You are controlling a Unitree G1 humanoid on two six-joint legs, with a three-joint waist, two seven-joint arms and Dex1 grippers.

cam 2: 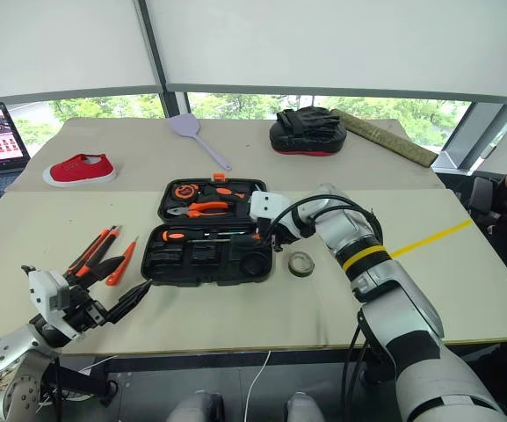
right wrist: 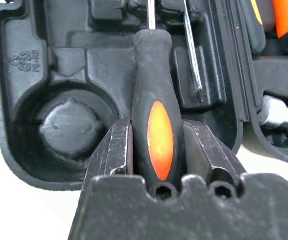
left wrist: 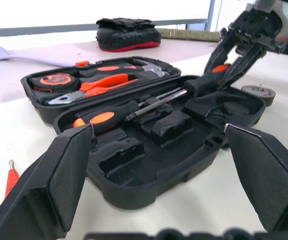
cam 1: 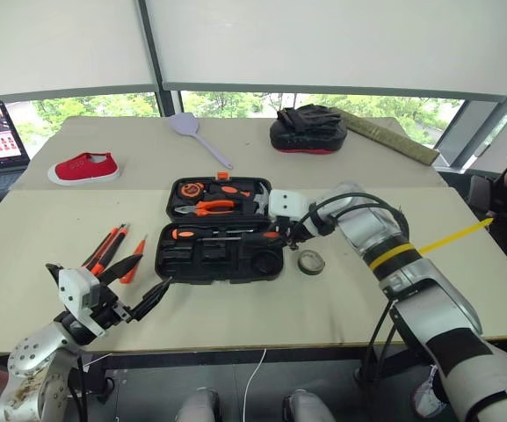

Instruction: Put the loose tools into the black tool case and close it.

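My right claw (right wrist: 158,150) pinches the stiff, light screwdriver (right wrist: 153,115) by its grippy rubber handle, the best hold, over the open black tool case (cam 1: 191,264) on the desk (cam 1: 341,299), while my left claw (cam 1: 139,294) hangs spread.

Beige tables (cam 1: 235,299) under windows (cam 1: 95,105) with white blinds (cam 1: 323,44) drawn
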